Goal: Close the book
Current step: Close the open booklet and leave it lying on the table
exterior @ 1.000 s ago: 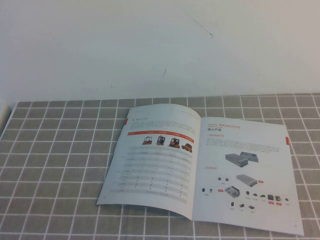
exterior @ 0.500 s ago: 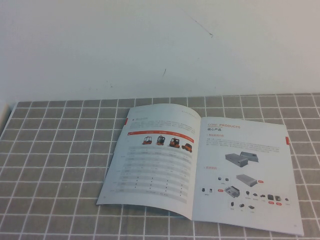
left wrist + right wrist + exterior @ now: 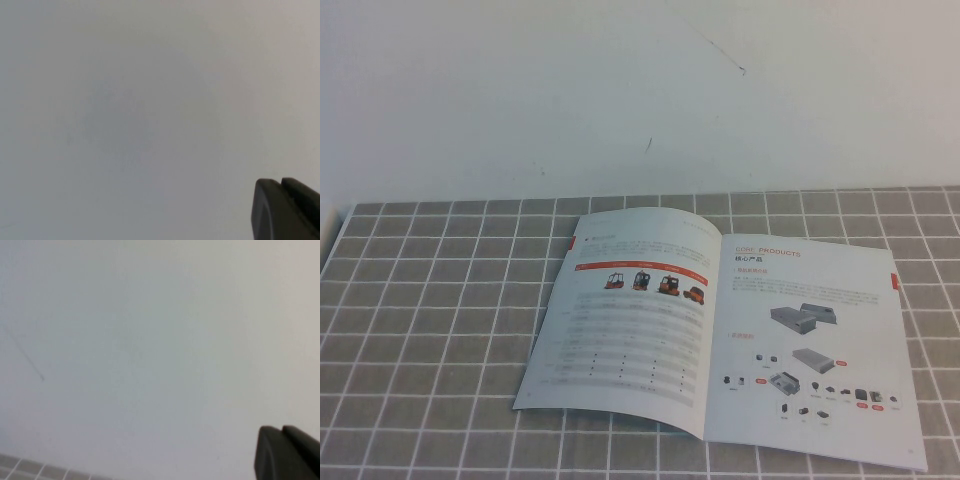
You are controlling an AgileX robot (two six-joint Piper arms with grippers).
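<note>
Open book point(image 3: 715, 400), face up on the tabletop point(image 3: 380, 400), not yet closed. Under the book, a grey cloth point(image 3: 430, 300) with a white grid, spread out around it.

On the left page point(image 3: 620, 340): a red band point(image 3: 640, 266) near the far edge, a row of four small orange vehicles point(image 3: 655, 283) just below the band, then pale table rows toward the near edge. On the right page point(image 3: 820, 345): an orange heading point(image 3: 767, 254) at the far edge, grey boxes point(image 3: 805, 316) in the middle, small dark parts point(image 3: 820, 388) nearer the front. Left page bowed up a little beside the spine point(image 3: 713, 330); right page flatter, with a red tab point(image 3: 894, 281) on its outer edge.

Behind the book, past the far edge of the cloth, a plain white wall point(image 3: 620, 100) with a few thin dark marks point(image 3: 725, 57).

Of the left pincer point(image 3: 287, 210), only a dark corner visible from its own wrist camera, against bare white wall, well away from the book and outside the high view. Released or clenched: cannot tell.

Of the right pincer point(image 3: 287, 452), likewise only a dark corner, against white wall bearing a thin dark scratch point(image 3: 25, 357), with a sliver of the checked cloth in sight; also well away from the book. State impossible to tell here too.
</note>
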